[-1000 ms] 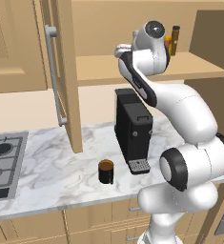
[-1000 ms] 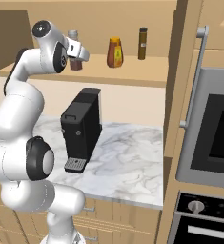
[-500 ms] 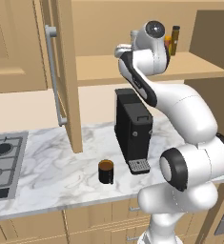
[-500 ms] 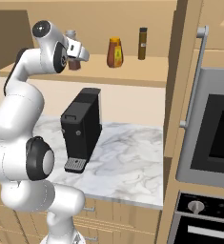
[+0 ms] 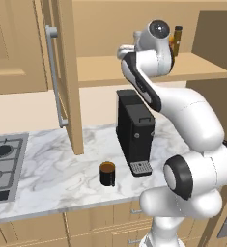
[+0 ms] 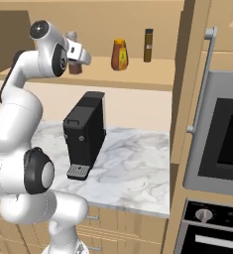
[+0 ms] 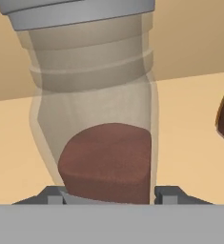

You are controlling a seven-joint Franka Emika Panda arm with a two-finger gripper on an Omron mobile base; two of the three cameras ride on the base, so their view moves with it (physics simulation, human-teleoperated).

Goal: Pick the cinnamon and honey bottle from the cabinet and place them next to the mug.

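Up on the cabinet [image 6: 138, 74] shelf, the pincer [image 7: 108, 194] grips the upright, ribbed clear-glass cinnamon [image 7: 99, 124] jar, silver-capped.

The cinnamon [image 7: 96, 119], a clear glass jar with a grey cap and reddish-brown powder at its base, stood on the cabinet [image 6: 138, 79] shelf. The honey bottle [image 6: 119, 54], orange-brown with a yellow-orange cap, stood upright further along that shelf. The mug [image 5: 107, 173], dark and squat, sat on the counter below.
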